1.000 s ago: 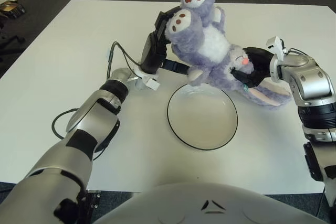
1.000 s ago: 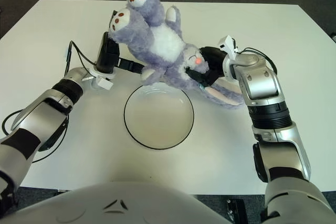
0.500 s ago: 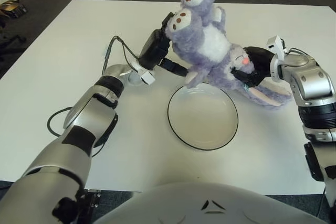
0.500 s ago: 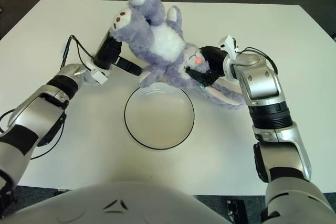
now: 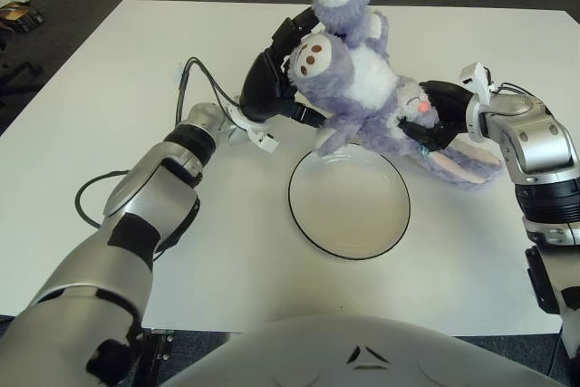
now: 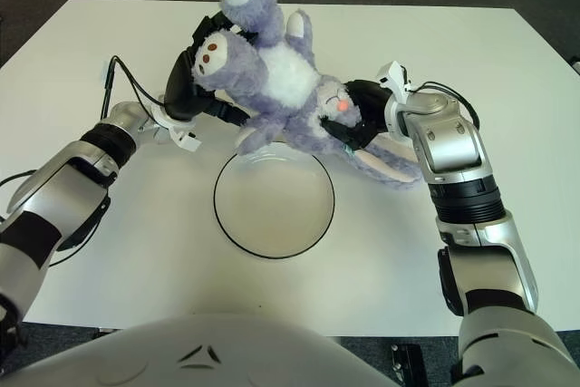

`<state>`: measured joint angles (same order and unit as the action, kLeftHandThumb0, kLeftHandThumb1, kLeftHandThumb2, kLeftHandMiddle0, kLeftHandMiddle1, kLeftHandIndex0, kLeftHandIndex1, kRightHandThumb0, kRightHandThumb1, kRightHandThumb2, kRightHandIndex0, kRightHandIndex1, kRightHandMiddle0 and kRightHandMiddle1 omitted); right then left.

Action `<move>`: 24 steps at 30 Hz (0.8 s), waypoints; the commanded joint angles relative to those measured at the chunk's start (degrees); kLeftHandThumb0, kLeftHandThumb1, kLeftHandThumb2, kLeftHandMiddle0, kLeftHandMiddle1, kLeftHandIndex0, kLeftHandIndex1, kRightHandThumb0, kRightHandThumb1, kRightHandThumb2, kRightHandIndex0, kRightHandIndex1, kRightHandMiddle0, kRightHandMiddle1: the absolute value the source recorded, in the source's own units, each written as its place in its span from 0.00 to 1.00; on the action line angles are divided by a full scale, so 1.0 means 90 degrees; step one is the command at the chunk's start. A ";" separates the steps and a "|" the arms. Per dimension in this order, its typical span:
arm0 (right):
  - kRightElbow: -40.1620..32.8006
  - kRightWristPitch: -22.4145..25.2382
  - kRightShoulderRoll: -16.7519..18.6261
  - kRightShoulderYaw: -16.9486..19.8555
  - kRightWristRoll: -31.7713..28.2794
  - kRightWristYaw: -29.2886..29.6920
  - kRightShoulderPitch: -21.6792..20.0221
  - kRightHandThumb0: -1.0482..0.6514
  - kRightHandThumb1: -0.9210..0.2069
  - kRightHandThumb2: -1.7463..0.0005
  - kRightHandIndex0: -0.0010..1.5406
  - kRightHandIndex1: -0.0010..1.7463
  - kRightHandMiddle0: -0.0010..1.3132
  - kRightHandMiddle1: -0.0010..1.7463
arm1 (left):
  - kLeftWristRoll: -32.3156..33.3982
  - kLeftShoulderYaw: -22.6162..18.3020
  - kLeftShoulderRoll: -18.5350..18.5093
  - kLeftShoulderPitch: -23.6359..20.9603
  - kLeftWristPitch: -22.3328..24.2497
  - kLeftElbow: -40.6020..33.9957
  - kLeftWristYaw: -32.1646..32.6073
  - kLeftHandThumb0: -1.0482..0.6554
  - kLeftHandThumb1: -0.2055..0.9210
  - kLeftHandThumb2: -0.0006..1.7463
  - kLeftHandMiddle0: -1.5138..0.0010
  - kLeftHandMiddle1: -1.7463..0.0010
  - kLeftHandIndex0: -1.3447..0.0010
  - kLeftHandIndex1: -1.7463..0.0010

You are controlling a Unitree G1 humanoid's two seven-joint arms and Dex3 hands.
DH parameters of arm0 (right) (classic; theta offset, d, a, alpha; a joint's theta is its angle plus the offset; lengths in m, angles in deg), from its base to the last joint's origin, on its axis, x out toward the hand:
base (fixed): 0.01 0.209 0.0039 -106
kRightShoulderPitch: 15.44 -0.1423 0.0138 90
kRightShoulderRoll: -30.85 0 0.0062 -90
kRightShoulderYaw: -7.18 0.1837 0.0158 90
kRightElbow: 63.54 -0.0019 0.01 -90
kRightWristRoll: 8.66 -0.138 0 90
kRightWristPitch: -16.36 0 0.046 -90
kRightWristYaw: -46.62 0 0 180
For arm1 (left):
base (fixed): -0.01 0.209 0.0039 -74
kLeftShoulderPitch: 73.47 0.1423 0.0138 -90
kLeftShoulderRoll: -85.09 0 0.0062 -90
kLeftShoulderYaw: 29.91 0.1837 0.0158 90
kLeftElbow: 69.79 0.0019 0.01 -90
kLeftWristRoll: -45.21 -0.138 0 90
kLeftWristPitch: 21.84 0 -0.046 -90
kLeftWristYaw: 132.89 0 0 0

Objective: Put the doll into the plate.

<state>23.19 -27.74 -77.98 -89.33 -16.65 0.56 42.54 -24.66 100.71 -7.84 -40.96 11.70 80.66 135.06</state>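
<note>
Left hand point(image 5: 272, 83) regripped doll point(image 5: 362, 88) legs; right hand point(image 5: 444, 115) clasps head above plate point(image 5: 349, 203).

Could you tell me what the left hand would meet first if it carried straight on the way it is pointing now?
The left hand points up and to the right, into the doll. Its fingers already close around the doll's lower leg, so it would press into the plush body first; depth is hard to judge.

No readable text, label, brand, number or sign appears anywhere on the doll point(image 5: 362, 79), the plate point(image 5: 350, 203), the white table point(image 5: 109, 70) or the robot's arms.
</note>
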 commanded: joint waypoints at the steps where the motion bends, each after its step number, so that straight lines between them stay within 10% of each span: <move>1: -0.0063 -0.0116 -0.0037 0.0029 -0.0117 -0.0048 -0.0084 0.94 0.71 0.11 0.50 1.00 0.72 1.00 | -0.0160 0.0265 -0.0032 -0.0246 0.0114 0.0152 0.0274 0.06 1.00 0.33 0.99 0.94 1.00 0.93; 24: -0.0049 -0.0084 -0.0125 -0.0144 -0.0095 -0.0112 -0.0144 0.94 0.71 0.11 0.50 1.00 0.71 1.00 | 0.0144 0.0515 -0.0036 -0.0355 0.0233 0.0168 -0.0109 0.01 1.00 0.29 1.00 1.00 0.99 0.99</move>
<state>22.66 -28.05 -78.83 -90.78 -16.33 0.50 42.54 -22.68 104.53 -8.10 -42.75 12.34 83.06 134.15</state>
